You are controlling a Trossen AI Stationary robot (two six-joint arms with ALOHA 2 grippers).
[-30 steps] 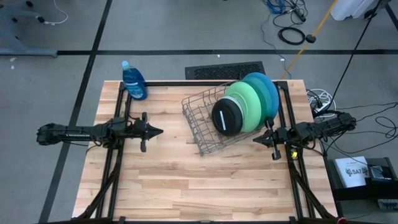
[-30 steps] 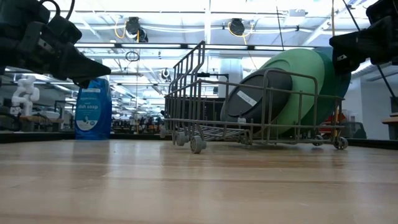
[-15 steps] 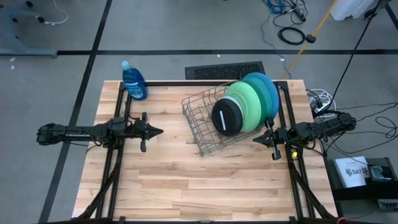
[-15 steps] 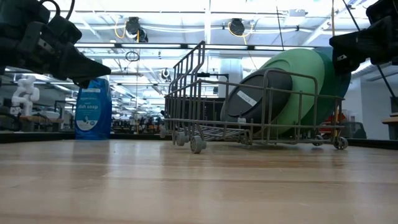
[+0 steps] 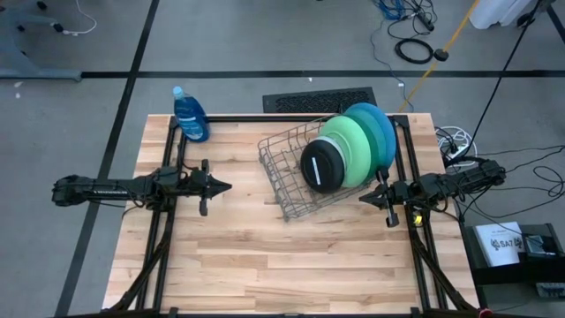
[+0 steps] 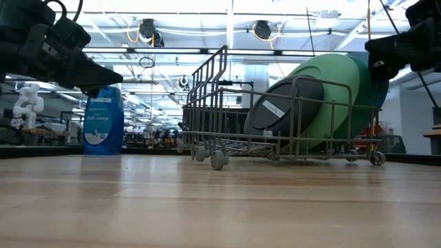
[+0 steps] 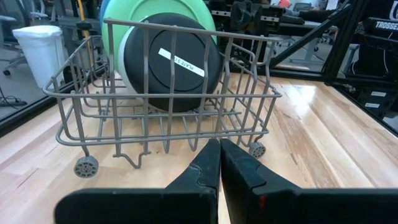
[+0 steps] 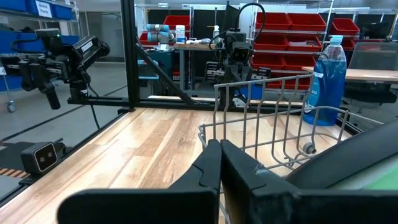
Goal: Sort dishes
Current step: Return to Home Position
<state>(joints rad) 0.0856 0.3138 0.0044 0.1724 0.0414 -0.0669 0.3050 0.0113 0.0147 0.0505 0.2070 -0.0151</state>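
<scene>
A stack of round dishes leans on edge in the grey wire rack [image 5: 291, 172]: a black dish [image 5: 323, 165] in front, light green plates [image 5: 351, 146] behind it, a blue plate [image 5: 378, 128] at the back. In the left wrist view the black dish [image 7: 171, 62] shows through the rack's wires. My left gripper [image 5: 228, 186] hovers left of the rack, shut and empty. My right gripper [image 5: 362, 200] hovers near the rack's right near corner, shut and empty.
A blue soap bottle [image 5: 190, 115] stands at the table's far left corner. The rack rests on small wheels [image 6: 218, 160]. Bare wood lies across the table's near half [image 5: 282, 265]. Black frame rails [image 5: 168, 230] run along both sides.
</scene>
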